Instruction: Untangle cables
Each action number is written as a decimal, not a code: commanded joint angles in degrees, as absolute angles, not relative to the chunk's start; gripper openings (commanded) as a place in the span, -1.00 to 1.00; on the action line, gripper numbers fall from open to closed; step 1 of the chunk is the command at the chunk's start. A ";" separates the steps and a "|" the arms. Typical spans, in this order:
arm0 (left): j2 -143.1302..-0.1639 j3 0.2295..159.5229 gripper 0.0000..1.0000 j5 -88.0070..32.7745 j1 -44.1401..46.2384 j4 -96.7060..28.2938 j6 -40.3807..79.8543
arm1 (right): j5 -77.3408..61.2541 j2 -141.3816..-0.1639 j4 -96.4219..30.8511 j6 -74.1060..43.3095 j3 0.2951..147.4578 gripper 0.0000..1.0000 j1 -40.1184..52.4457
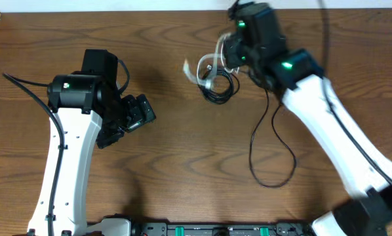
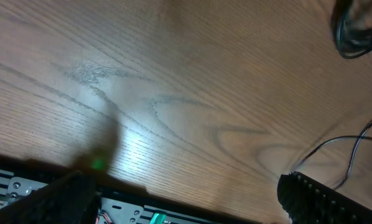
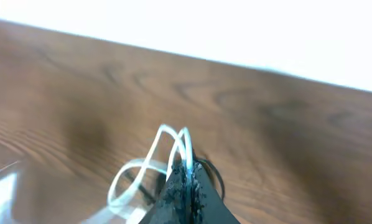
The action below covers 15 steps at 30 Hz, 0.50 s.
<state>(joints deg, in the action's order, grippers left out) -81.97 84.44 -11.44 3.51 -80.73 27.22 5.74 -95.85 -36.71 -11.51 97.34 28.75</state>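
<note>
The small bundle of thin cables point(image 1: 215, 84) lies on the far side of the brown wooden table point(image 1: 183, 151), right of centre. Its black coils point(image 1: 221, 93) rest on the wood, while the thin white cable point(image 3: 187, 149) hangs from the right gripper in two narrow loops. The right gripper point(image 3: 185, 177) is moving high above the table, beyond the bundle, with its fingers pressed together on that white cable (the wrist view shows the strand pinched at the tips).

A thin black cable point(image 1: 274, 183) lies in a long loose loop toward the near edge. Its upper end is hidden under the white right arm point(image 1: 340, 131), which leaves the bundle's right side in view.

Well apart on the left, the left gripper point(image 1: 140, 113) hangs over bare wood, jaws spread wide and holding nothing. A black rail with green lights point(image 1: 202, 229) runs along the near edge.
</note>
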 commanded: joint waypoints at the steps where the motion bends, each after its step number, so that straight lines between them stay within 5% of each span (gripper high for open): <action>1: -82.00 84.53 0.99 -10.85 3.29 -80.88 27.75 | 5.65 -91.39 -36.84 -17.89 97.51 -0.97 28.69; 5: -82.00 84.53 0.99 -10.85 3.29 -80.88 27.75 | 6.07 -88.62 -36.60 -24.18 97.51 -0.97 28.49; 10: -82.00 84.53 0.99 -10.85 3.29 -80.88 27.75 | 22.35 -89.84 -39.33 -24.18 97.47 -0.97 28.49; 15: -82.00 84.53 0.99 -10.85 3.29 -80.88 27.75 | 0.21 -91.11 -40.84 -24.21 97.47 -0.98 28.49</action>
